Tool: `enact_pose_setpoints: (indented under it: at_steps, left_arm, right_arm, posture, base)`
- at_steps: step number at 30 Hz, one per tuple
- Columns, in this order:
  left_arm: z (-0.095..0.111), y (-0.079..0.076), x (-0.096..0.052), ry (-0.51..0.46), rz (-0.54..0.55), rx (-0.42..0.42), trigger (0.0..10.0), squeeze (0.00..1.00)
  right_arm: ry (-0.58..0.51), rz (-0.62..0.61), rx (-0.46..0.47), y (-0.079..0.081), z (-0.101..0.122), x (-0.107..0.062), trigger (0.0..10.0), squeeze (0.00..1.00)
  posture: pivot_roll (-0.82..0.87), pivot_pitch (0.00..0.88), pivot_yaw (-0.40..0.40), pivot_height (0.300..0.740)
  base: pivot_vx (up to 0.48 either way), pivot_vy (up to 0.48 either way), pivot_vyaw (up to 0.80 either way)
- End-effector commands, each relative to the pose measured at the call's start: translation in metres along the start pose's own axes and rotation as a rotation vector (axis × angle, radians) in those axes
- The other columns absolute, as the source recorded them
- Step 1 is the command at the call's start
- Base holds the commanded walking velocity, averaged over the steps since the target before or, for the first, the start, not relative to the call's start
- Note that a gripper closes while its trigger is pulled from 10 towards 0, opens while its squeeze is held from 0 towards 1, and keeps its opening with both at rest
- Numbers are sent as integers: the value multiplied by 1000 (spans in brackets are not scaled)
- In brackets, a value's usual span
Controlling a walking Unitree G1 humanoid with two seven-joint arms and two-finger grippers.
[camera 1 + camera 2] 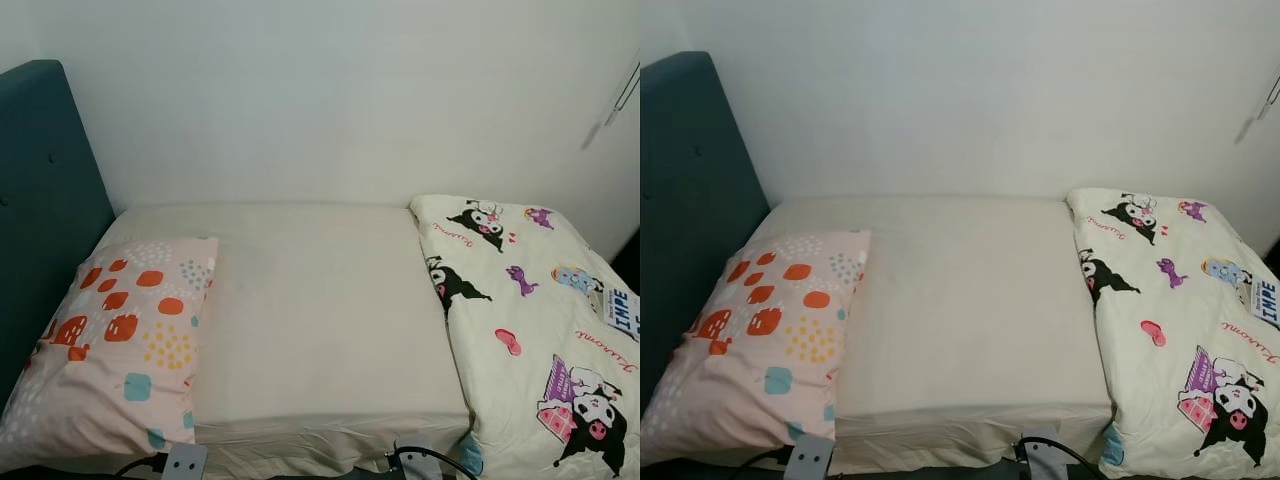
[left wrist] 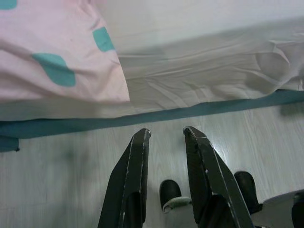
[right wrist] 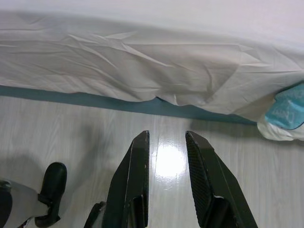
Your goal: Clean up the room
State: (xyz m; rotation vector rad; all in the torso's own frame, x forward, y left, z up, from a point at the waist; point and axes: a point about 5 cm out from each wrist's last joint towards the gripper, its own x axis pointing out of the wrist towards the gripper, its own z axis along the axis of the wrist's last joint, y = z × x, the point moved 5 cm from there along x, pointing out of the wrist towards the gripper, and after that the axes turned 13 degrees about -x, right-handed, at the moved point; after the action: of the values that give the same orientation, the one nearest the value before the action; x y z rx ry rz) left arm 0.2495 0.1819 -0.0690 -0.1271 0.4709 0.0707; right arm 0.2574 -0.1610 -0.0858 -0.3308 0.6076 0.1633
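Bed (image 1: 320, 330) seen with spotted pillow (image 1: 120, 340) and cartoon quilt (image 1: 530, 320), left claw (image 2: 165, 134) and right claw (image 3: 166, 135) held slightly parted, empty, above floor (image 3: 71, 137).

A teal padded headboard (image 1: 45, 210) stands against a plain white wall (image 1: 330, 90), while pale wood-look flooring (image 3: 166, 161) runs beneath the bed's teal base (image 2: 142, 116).

A pink pillow (image 1: 120, 350) with orange, yellow and teal blotches lay flat at the bed's (image 1: 320, 300) left end, against the dark teal headboard (image 1: 45, 200). A cream quilt (image 1: 530, 330) printed with cartoon characters was spread over the right end, its corner hanging past the mattress edge.
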Motion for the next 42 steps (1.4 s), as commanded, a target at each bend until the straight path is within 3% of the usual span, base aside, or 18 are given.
enact_pose_setpoints:
  at_steps: [1, 4, 8, 20, 42]
  left_arm:
    - [-2, -9, 2, 19, -30, 12, 10000, 0]
    - [1, -13, 8, 38, -49, 51, 10000, 0]
    - [5, -13, 10, 32, -42, 37, 10000, 0]
    - [2, -13, 9, 38, -43, 40, 10000, 0]
    - [0, -18, 7, 31, -54, 42, 10000, 0]
  right_arm:
    - [24, -27, 22, -8, -5, 0, 10000, 0]
    - [8, -46, 39, -12, -1, 0, 10000, 0]
    - [-6, -48, 42, -10, 0, -1, 10000, 0]
    - [10, -57, 53, -6, -9, -5, 10000, 0]
    - [11, -40, 33, -6, -4, -2, 10000, 0]
  posture:
    - [27, 97, -61, 740]
    - [23, 90, -51, 740]
    - [19, 90, -46, 740]
    - [5, 78, -42, 740]
    - [23, 80, -65, 740]
  base:
    - [0, 0, 0]
    - [0, 0, 0]
    - [0, 0, 0]
    - [0, 0, 0]
    - [0, 0, 0]
